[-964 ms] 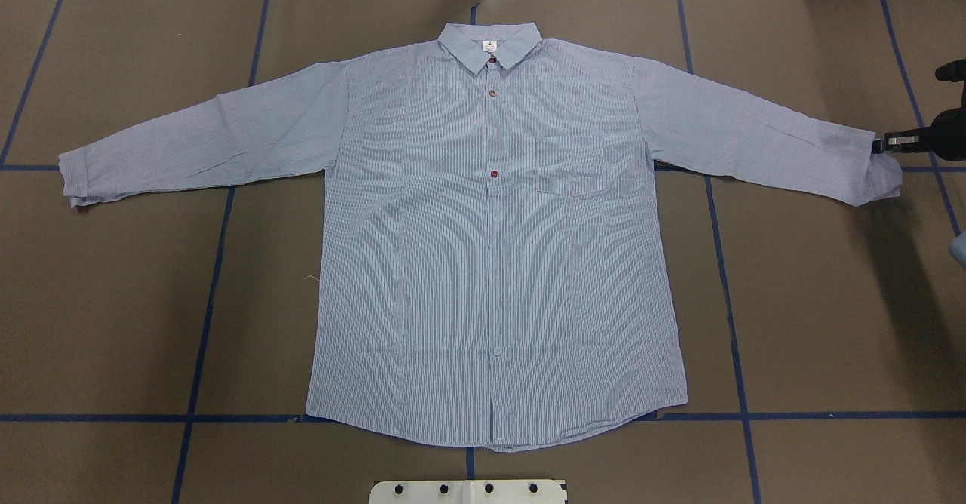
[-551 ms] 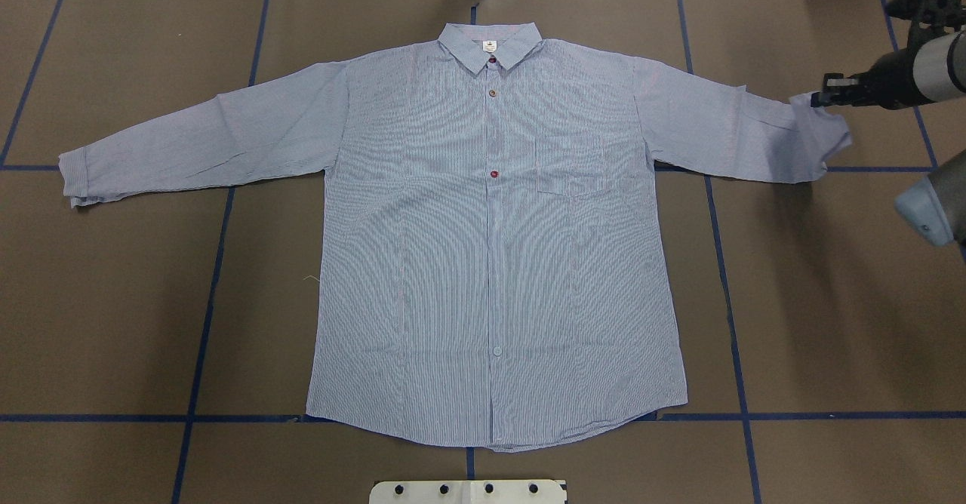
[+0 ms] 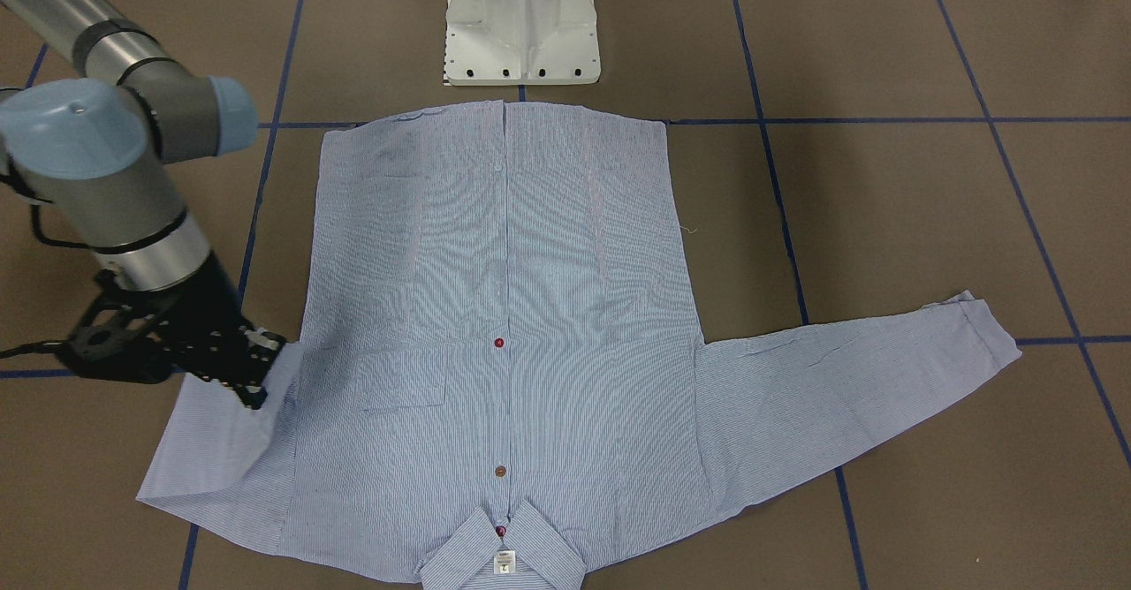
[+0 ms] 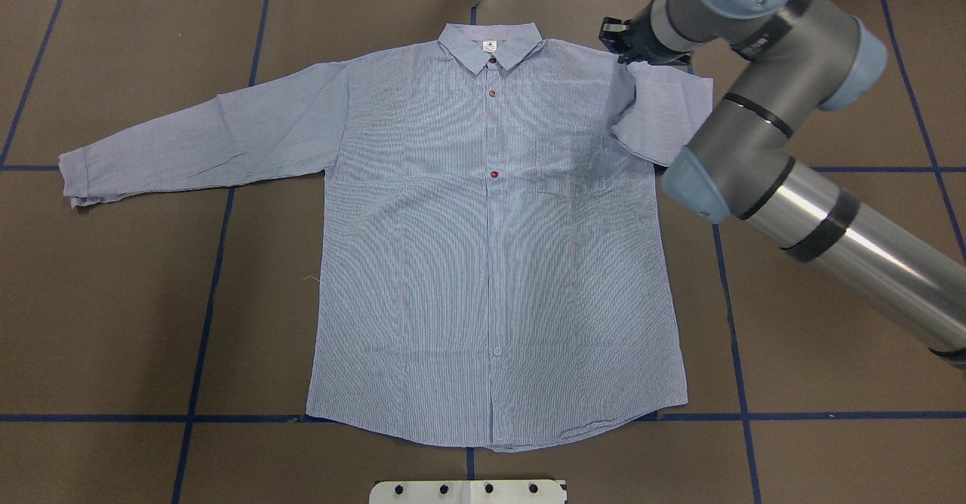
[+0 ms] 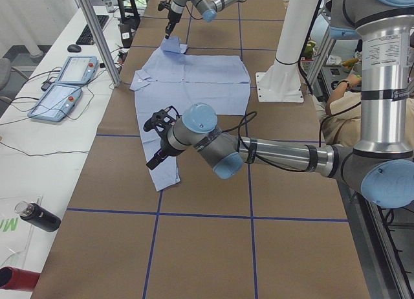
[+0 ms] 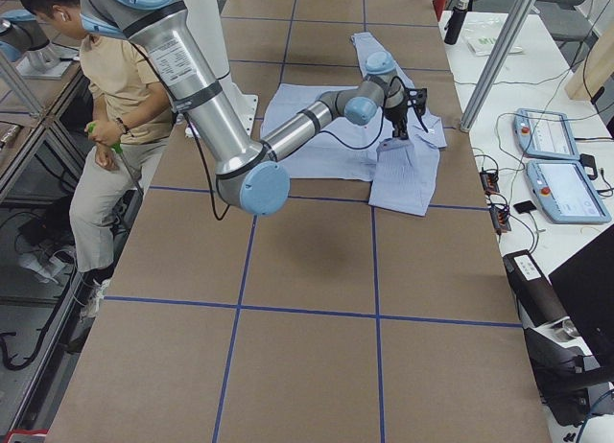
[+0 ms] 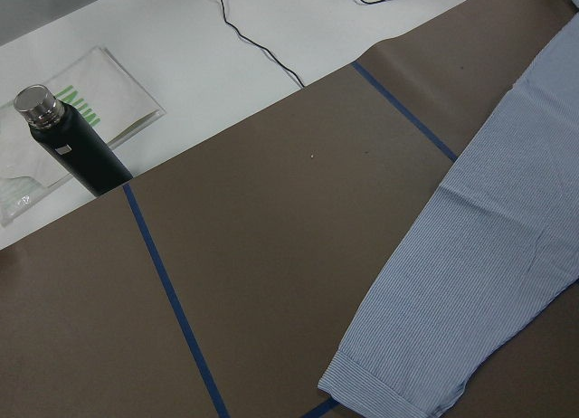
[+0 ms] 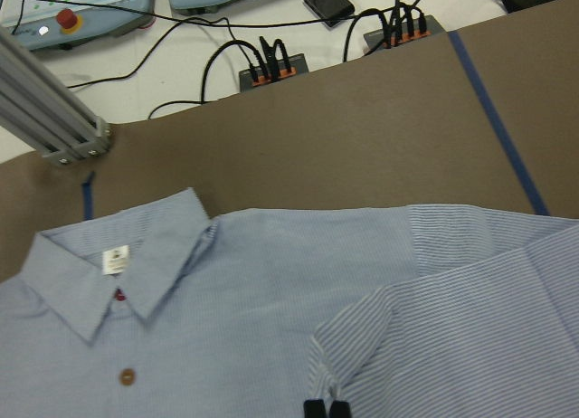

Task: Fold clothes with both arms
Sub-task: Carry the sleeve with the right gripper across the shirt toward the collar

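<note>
Shirt (image 4: pixel 490 262): one. Sleeves: two, flat sleeve (image 4: pixel 204 138) and doubled-over sleeve (image 4: pixel 668 115). One collar (image 4: pixel 521 44), one neck label (image 4: pixel 489 46), one chest pocket (image 4: pixel 573 164). Buttons showing: four, made up of two dark red buttons (image 4: pixel 494 174), one brown button (image 4: pixel 491 93) and one pale button (image 4: pixel 497 351). Arms: two, right arm (image 4: pixel 762 104) and left arm (image 5: pixel 259 153). Grippers: two, right gripper (image 8: pixel 327 409) and left gripper (image 5: pixel 155 162). One white base (image 3: pixel 521 16). Two tablets (image 5: pixel 77 69). One black bottle (image 5: pixel 35 216). One person (image 6: pixel 115 79).
</note>
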Motion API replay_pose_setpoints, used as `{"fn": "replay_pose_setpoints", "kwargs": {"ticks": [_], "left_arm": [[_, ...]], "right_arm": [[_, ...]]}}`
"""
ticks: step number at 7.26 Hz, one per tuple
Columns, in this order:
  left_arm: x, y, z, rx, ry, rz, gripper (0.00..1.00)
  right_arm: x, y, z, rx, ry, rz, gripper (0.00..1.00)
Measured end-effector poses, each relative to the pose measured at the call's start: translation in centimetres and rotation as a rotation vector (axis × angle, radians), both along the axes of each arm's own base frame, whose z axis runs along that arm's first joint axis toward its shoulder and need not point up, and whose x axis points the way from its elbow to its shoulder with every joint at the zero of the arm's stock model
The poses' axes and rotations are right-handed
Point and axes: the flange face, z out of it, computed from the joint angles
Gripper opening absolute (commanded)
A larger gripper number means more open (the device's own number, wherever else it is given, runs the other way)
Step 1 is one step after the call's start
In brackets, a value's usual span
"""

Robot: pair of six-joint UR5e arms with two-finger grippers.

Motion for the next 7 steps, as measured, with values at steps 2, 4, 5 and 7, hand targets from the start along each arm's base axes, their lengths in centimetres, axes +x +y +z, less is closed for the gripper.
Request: {"fn": "replay_pose_setpoints", "kwargs": {"ticks": [2,4,5,7], "left_arm": [[0.0,0.0,0.1,-0.001,0.0,0.0,1.0],[0.0,-0.1,0.5,-0.008,-0.001,0.0,1.0],[0.0,-0.1,0.7,-0.013,-0.002,0.0,1.0],[0.0,-0.1,1.0,-0.017,-0.003,-0.001,1.0]], "right_arm": [[-7.6,-1.2,-9.0,-0.003,-0.006,0.075,0.0],[-13.4,-1.4,-12.8,-0.005,0.025,0.113,0.0],[-15.6,-0.5,-13.2,0.003,0.044,0.127,0.0],[-19.9,0.5,-14.2,-0.012,0.075,0.129,0.0]]}}
